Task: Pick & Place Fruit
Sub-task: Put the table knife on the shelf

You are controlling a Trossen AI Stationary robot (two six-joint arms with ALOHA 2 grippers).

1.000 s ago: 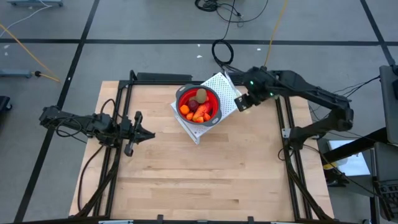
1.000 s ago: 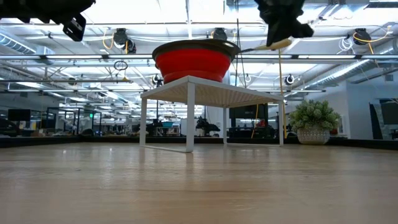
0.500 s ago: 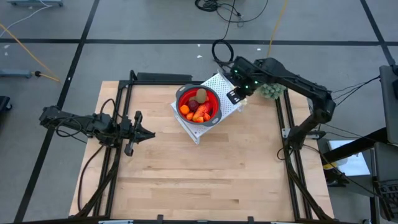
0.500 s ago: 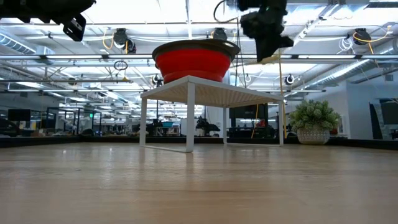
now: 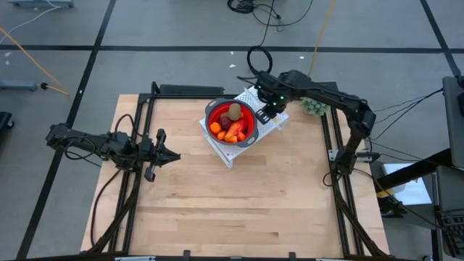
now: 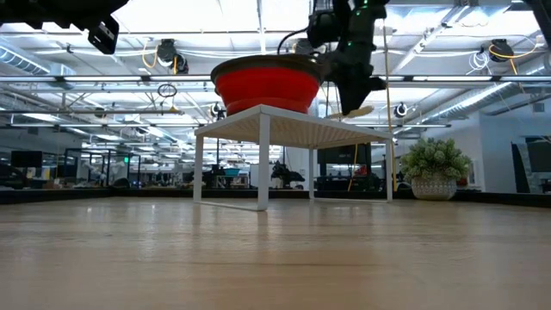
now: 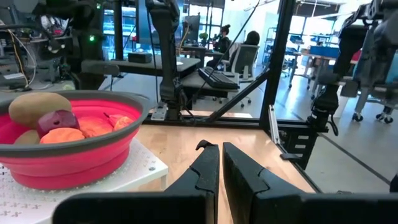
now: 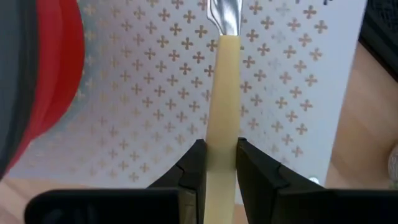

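Pale cream plastic fills the gap between our right gripper [image 8: 221,163]'s two dark fingers: they are clamped on the smooth handle of a pale-handled knife with a silvery blade [image 8: 222,81], which points out over the white perforated rack. In the high view this right gripper [image 5: 270,110] sits just beside the bowl's far-right rim, above the white perforated metal stand [image 5: 250,98], its dark jointed arm reaching in from the table's right edge with the elbow bent back. In the low view the knife [image 6: 349,111] hangs just above the stand's top. On that stand rests a red collapsible bowl with a grey rim [image 5: 249,118], and inside it lie the small toy fruits [image 5: 230,125]: a brown oval, dark red balls, orange bits and a longer red-and-yellow piece, all heaped together. Our left gripper [image 5: 172,156] waits well apart, high over the bare light wooden table [image 5: 239,203] on the left, arm stretched flat, its fingers [image 7: 207,163] pressed nearly together on nothing. A green bushy plant [image 5: 314,106] sits just beyond the right arm.
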